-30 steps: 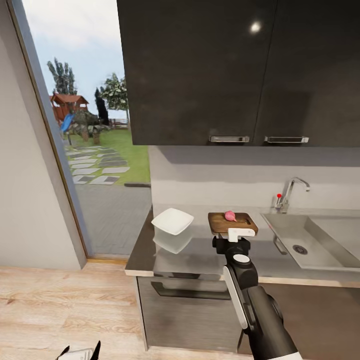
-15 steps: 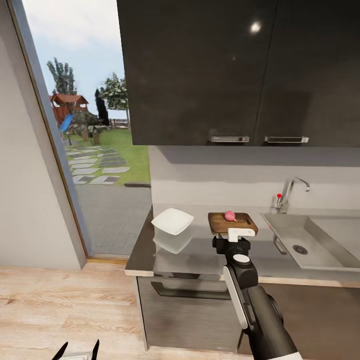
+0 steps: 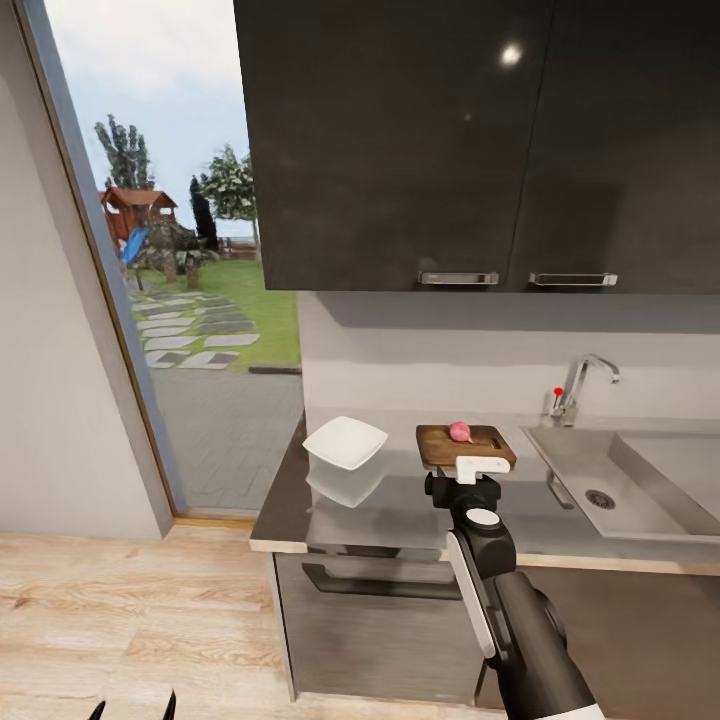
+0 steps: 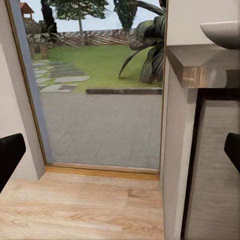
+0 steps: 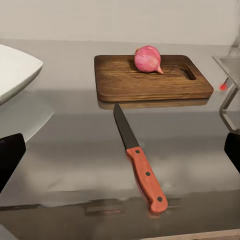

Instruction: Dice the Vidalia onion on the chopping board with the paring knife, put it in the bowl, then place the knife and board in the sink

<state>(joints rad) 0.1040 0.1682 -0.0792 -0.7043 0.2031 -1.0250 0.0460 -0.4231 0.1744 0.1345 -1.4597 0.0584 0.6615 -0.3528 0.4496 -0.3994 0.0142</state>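
**Inspector A:** Where did the onion sit at inspection?

**Inspector B:** The Vidalia onion (image 5: 148,59) rested on the chopping board (image 5: 150,77), toward its far edge and beside the slot handle. In the head view the same onion (image 3: 460,431) lay on the board (image 3: 465,446), which stood on the countertop (image 3: 400,505) between the bowl (image 3: 345,442) at its 9 o'clock and the sink (image 3: 620,480) at its 3 o'clock.

**Inspector A:** And the knife?

**Inspector B:** The paring knife (image 5: 139,158) lay flat on the worktop, just in front of the board, blade tip pointing at the board's near edge and almost touching it, red-orange handle trailing toward 5 o'clock. It was not held.

**Inspector A:** Condition of the right gripper?

**Inspector B:** The right gripper (image 5: 120,150) was spread wide, with one dark fingertip (image 5: 10,155) at each side edge of the wrist picture and nothing between them. It hovered over the worktop on the near side of the knife.

**Inspector A:** The left?

**Inspector B:** The left gripper (image 4: 120,150) was likewise wide apart and empty, held at about countertop height over the wooden floor (image 4: 75,205), facing the glass door (image 4: 95,85) and the cabinet end (image 4: 175,150). Two finger points (image 3: 168,705) showed at the head view's 7 o'clock edge.
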